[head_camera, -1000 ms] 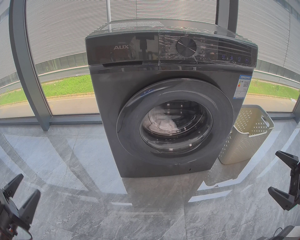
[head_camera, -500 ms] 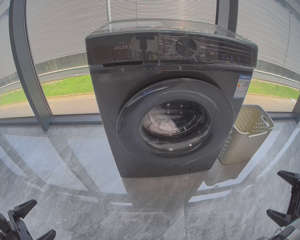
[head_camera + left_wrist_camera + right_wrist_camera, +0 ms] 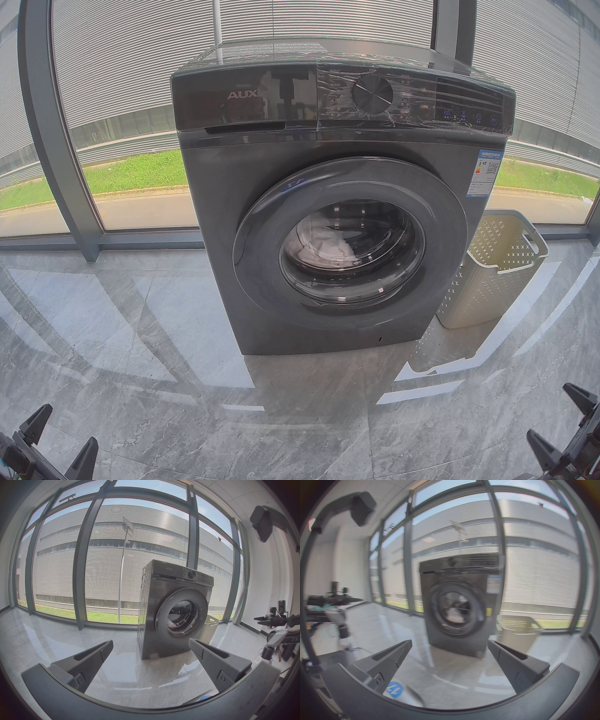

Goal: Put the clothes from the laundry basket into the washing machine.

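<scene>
Gleaming marble floor beneath washing machine

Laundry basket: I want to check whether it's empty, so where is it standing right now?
In the head view, the laundry basket stands on the floor on the robot's right, close beside the washing machine, in front of the window.

place: glass-walled demo room | evidence: floor-to-ceiling windows, polished stone floor, washing machine standing free mid-floor
</scene>
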Motion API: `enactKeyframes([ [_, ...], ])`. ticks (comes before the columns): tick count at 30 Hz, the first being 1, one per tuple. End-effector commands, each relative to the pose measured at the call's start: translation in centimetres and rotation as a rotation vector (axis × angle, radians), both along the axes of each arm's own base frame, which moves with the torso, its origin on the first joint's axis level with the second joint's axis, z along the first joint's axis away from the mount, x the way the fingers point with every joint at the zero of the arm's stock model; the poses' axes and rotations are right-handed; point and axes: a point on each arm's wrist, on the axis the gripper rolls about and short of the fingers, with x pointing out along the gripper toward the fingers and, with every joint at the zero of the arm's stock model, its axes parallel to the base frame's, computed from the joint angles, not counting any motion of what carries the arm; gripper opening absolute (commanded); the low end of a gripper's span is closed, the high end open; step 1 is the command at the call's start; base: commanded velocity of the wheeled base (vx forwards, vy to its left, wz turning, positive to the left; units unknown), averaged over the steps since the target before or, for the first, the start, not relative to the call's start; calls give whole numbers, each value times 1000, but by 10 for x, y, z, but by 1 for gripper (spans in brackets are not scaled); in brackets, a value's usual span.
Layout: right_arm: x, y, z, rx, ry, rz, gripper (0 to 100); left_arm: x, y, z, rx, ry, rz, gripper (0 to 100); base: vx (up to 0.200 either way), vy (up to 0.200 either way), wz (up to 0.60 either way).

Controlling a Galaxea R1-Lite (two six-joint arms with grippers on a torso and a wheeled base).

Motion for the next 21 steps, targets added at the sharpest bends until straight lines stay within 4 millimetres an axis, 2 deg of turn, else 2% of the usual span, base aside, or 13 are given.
enactKeyframes([
  [1, -5, -8, -9, -24, -10, -597, 100, -2, 2, -7, 103, -5, 90, 100, 0, 0, 0],
  [3, -5, -8, -9, -26, -10, -586, 100, -1, 4, -7, 144, 1, 168, 100, 0, 0, 0],
  [5, -4, -8, -9, -26, -11, -543, 100, -1, 3, -8, 142, 6, 145, 100, 0, 0, 0],
  [7, -5, -9, -9, -22, -12, -459, 100, -1, 3, -8, 141, 1, 76, 100, 0, 0, 0],
  [8, -5, -11, -10, -20, -2, -330, 100, -3, 3, -8, 138, -17, -44, 100, 0, 0, 0],
  [10, -6, -13, -10, -3, -2, -249, 100, -3, 2, -7, 116, -17, -65, 100, 0, 0, 0],
  [13, -5, -14, -11, 9, 6, -298, 100, -6, 2, -8, 70, -40, -46, 100, 0, 0, 0],
  [17, -5, -14, -11, 8, 6, -320, 100, -9, 2, -9, 117, -93, 27, 100, 0, 0, 0],
  [18, -5, -14, -11, 16, 7, -322, 100, -8, 4, -10, 172, -96, 118, 100, 0, 0, 0],
  [20, -5, -14, -11, 16, 11, -334, 100, -8, 5, -10, 166, -90, 135, 100, 0, 0, 0],
  [21, -4, -13, -11, 21, 25, -397, 100, -8, 4, -10, 158, -91, 129, 100, 0, 0, 0],
])
